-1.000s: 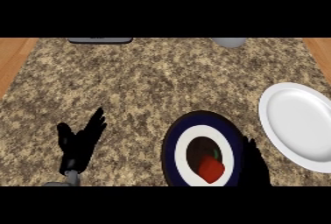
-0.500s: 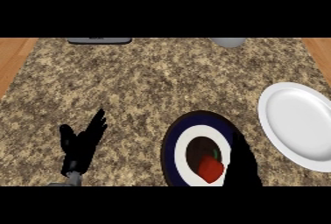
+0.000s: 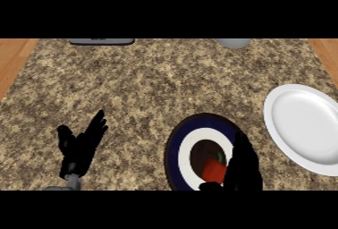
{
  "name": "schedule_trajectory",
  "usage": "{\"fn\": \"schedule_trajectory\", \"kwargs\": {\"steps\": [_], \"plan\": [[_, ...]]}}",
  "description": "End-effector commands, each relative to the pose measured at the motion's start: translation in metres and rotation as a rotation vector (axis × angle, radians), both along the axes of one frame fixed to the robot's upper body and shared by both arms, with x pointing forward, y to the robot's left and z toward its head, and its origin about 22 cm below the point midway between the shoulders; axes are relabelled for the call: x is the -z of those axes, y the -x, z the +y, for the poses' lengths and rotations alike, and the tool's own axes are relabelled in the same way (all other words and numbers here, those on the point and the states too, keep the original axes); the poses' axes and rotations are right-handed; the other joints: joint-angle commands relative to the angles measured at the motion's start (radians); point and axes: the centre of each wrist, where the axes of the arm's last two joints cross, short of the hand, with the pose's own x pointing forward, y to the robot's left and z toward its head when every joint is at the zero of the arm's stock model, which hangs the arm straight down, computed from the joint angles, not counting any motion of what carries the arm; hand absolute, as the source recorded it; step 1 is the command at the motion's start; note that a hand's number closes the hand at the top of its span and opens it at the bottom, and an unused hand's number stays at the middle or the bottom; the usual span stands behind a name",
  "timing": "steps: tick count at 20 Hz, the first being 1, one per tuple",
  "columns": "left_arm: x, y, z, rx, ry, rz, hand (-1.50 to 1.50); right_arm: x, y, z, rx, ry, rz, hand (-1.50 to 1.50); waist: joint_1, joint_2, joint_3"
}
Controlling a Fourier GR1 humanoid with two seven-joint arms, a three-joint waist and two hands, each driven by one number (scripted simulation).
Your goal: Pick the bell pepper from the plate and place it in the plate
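We see the red bell pepper (image 3: 213,170) lying on the dark blue-rimmed plate (image 3: 177,152) at the near edge of the speckled surface (image 3: 165,80). Our right hand (image 3: 243,165) covers the pepper's right side; we cannot tell whether it grips. Our left hand (image 3: 80,147) rests open, near left. The white plate (image 3: 303,127) sits right.

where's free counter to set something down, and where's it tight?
Free: the speckled counter between the left hand and the dark-rimmed plate, and the stretch above both plates; the white plate also lies bare. Tight: the right hand crowds the red bell pepper on the dark-rimmed plate.
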Motion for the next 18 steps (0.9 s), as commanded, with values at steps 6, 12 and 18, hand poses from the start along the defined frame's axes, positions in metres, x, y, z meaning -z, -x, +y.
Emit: {"fn": "schedule_trajectory", "kwargs": {"steps": [6,12,18], "plan": [[0.005,-0.002,0.011,0.011,0.017,-0.005,0.00,0.023,0.000,0.011,0.096,-0.027,0.115,-1.50,-0.001,0.000,0.000],[0.002,0.003,-0.006,0.005,0.007,-0.001,0.00,0.019,-0.013,0.006,0.006,0.066,0.150,1.50,-0.001,-0.001,0.000],[0.002,0.006,0.003,0.003,-0.014,-0.012,0.00,0.017,-0.007,0.006,0.012,0.110,0.115,1.50,-0.003,-0.002,0.000]]}}
